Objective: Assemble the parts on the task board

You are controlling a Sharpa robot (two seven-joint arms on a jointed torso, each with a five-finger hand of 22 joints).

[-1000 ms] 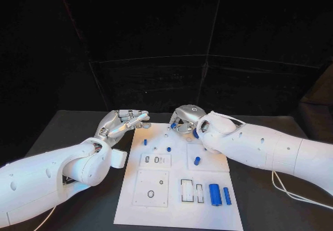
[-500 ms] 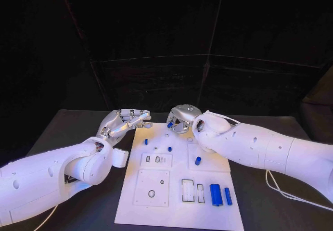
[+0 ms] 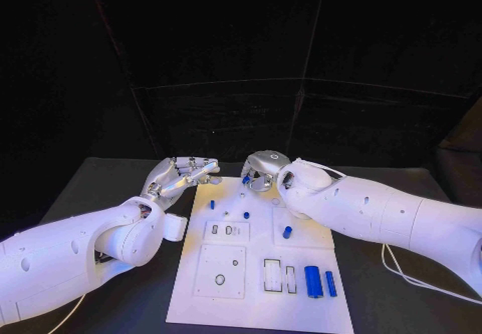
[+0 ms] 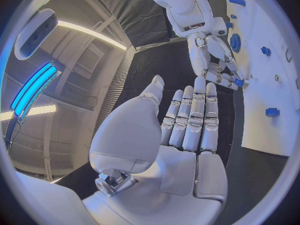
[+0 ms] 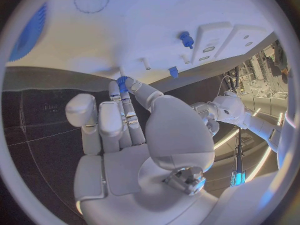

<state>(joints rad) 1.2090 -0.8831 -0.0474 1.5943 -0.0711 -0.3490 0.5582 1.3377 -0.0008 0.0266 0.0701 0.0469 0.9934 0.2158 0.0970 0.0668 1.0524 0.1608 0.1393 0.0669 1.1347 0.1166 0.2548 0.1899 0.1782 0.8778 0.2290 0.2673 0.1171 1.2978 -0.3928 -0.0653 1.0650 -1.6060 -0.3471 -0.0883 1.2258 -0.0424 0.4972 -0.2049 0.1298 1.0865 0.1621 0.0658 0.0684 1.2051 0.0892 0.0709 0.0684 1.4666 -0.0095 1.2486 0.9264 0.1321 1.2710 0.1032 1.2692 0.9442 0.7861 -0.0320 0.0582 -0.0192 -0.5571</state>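
Black-curtained lab bench (image 3: 111, 188)

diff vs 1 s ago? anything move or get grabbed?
Little. The right hand keeps pinching a small blue part at the far edge of the task board, shifted slightly left. The left hand still hovers empty at the board's far-left corner. Parts on the board unchanged.

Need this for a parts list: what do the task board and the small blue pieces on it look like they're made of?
The task board looks like matte white plastic: flat, even, no glare, with dark-outlined slots. The blue pieces look like moulded or printed plastic too, in a uniform saturated colour with a soft sheen. Neither can be confirmed by sight alone.
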